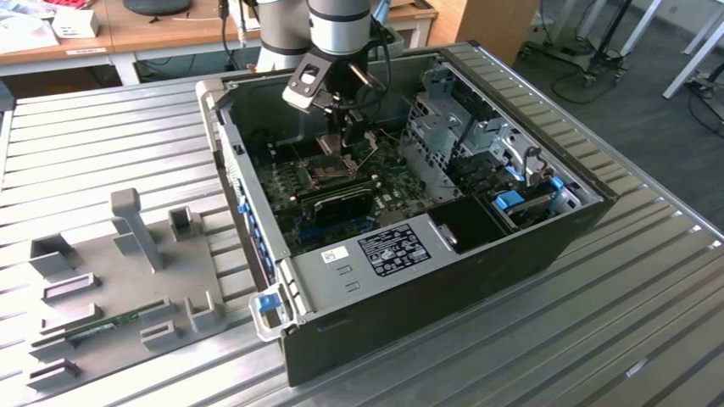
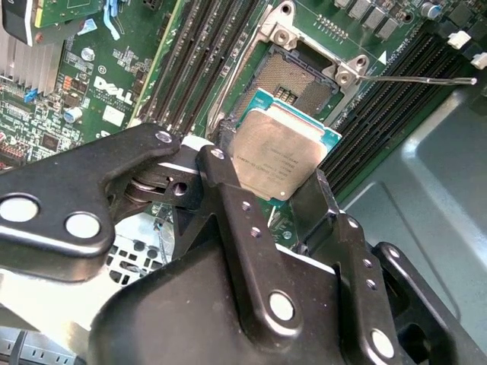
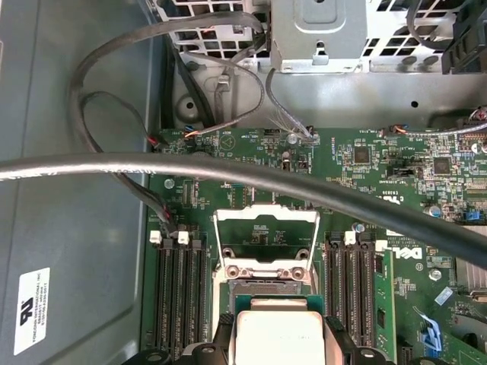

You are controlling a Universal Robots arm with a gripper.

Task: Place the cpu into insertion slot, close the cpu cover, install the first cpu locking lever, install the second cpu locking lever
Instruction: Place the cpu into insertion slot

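Observation:
My gripper [image 2: 274,179] is shut on the cpu [image 2: 283,148], a flat square chip with a dull metal top, pinched at two opposite edges by black fingers [image 2: 228,182]. The chip hangs tilted just above the insertion slot [image 2: 293,76], whose dark contact field lies uncovered. In the first wrist view the cpu [image 3: 278,334] sits between the fingers just short of the slot [image 3: 266,287], and the cpu cover [image 3: 266,214] stands raised, hinged open. A thin locking lever [image 2: 415,78] sticks out sideways, unlatched. In the exterior view the gripper [image 1: 345,140] is inside the open computer case, over the slot [image 1: 325,170].
Long black memory slots [image 3: 179,296] flank the socket on both sides. A thick grey cable [image 3: 228,171] crosses the first wrist view, with thinner wires [image 3: 99,114] nearby. A metal drive cage [image 1: 464,136] rises at the exterior view's right. A grey fixture tray [image 1: 114,280] lies left of the case.

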